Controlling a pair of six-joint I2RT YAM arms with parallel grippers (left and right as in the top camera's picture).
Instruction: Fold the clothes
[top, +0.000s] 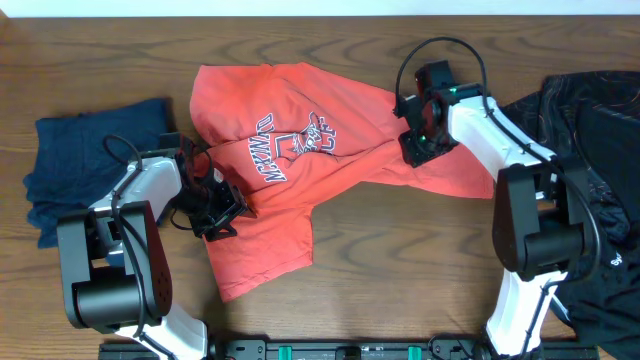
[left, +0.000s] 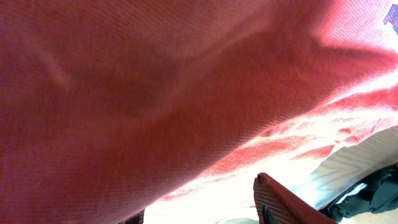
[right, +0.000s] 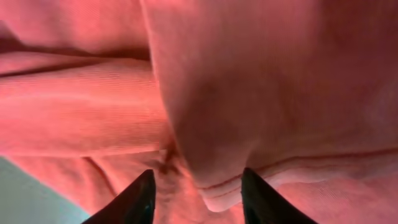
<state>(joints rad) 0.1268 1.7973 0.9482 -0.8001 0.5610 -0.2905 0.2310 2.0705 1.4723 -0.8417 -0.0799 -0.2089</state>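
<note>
A red T-shirt (top: 290, 160) with white lettering lies crumpled across the middle of the table. My left gripper (top: 215, 208) is at its lower left edge. In the left wrist view red cloth (left: 155, 93) fills the frame, and the fingers (left: 199, 214) stand only partly open with nothing clamped between them. My right gripper (top: 422, 140) is on the shirt's right side. In the right wrist view its dark fingers (right: 198, 193) are apart, with a folded hem of the shirt (right: 224, 186) between them.
A dark blue garment (top: 90, 170) lies at the left edge of the table. A pile of black clothes (top: 590, 150) lies at the right. Bare wood (top: 400, 260) shows in front of the shirt.
</note>
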